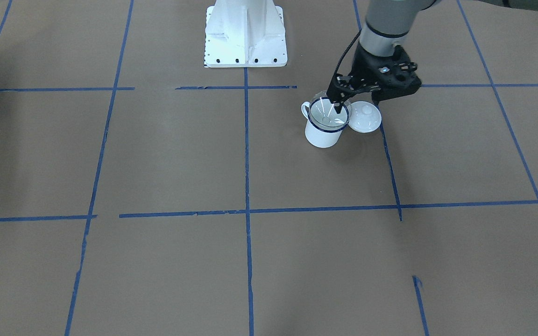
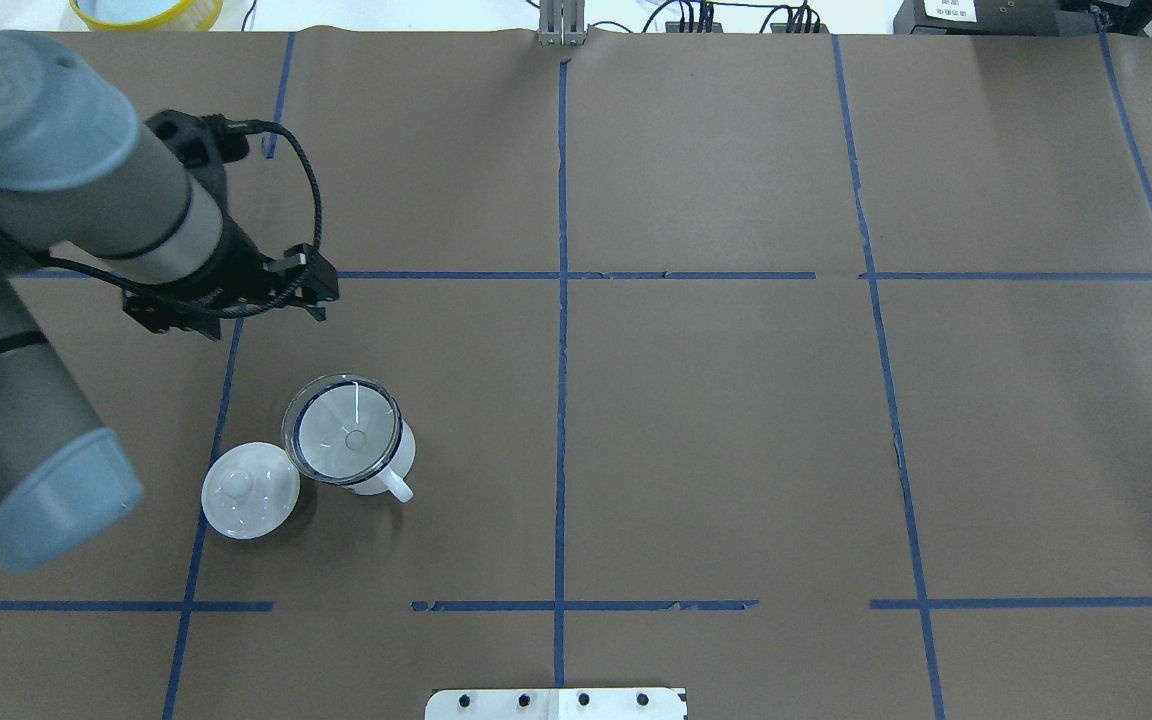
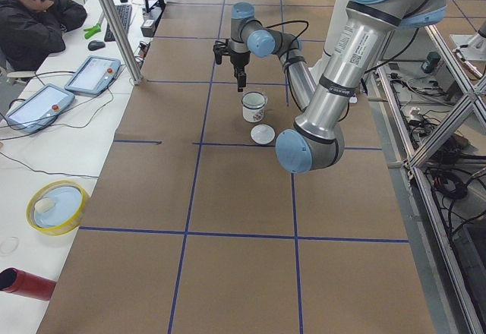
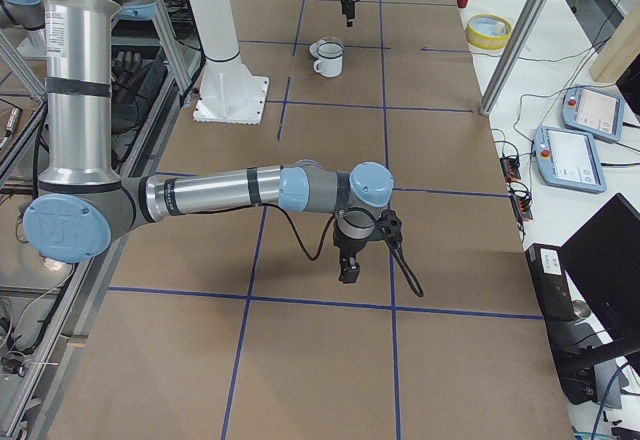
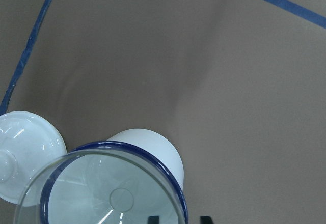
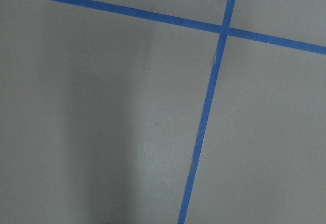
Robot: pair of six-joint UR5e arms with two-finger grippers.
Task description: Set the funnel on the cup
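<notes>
The clear funnel [image 2: 346, 440] sits mouth-up in the white mug [image 2: 399, 455] with the dark blue rim, spout down inside it. It also shows in the front view, funnel [image 1: 327, 116] in mug [image 1: 322, 137]. My left gripper [image 1: 340, 108] hangs raised well above the mug's rim on the side away from the robot. In the left wrist view its two fingertips [image 5: 153, 219] show apart at the bottom edge, holding nothing, next to the funnel [image 5: 109, 193]. My right gripper [image 4: 348, 265] shows only in the right side view, far from the mug; I cannot tell whether it is open or closed.
A round white knobbed lid [image 2: 251, 490] lies on the table touching the mug's side. The robot base [image 1: 245, 37] stands at the table's near edge. A yellow bowl [image 3: 57, 206] and tablets sit on the side bench.
</notes>
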